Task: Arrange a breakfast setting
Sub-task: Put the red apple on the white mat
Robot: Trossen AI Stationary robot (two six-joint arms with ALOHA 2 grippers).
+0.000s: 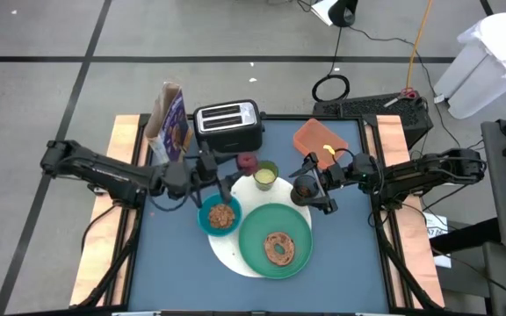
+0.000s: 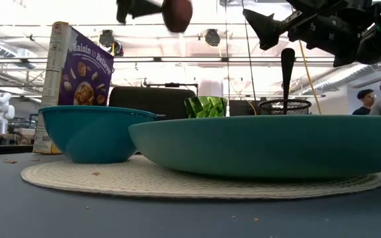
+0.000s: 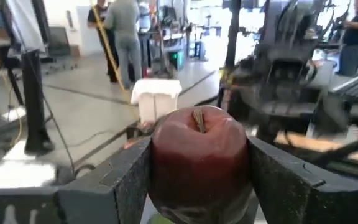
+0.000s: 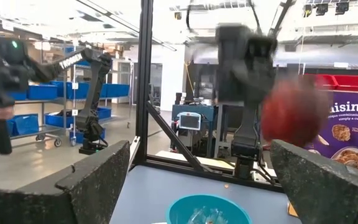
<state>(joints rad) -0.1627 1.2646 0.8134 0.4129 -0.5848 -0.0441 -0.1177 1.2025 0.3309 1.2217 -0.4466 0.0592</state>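
Left end effector (image 3: 197, 180) is clamped on the dark-red fruit (image 3: 199, 158), holding it up in the air just behind the blue bowl (image 1: 220, 216). Right end effector (image 1: 316, 186) hangs wide open and empty over the small black cup (image 1: 305, 189), right of the bowl. Going down in size: white round disc (image 1: 227, 254) under the large green plate (image 1: 255, 233) with the brown bagel (image 1: 279, 248), bowl beside it, lime cup (image 1: 264, 178) behind.

both arms are dark, near-black, built of slim jointed segments with rounded housings at the joints; in the high view the left arm (image 1: 104, 174) runs in from the left of the frame, the right arm (image 1: 420, 169) from the right, thin black cables along each. the left gripper (image 3: 197, 180) and right gripper (image 4: 210, 186) have broad, matte dark-grey fingers with angular, bevelled edges
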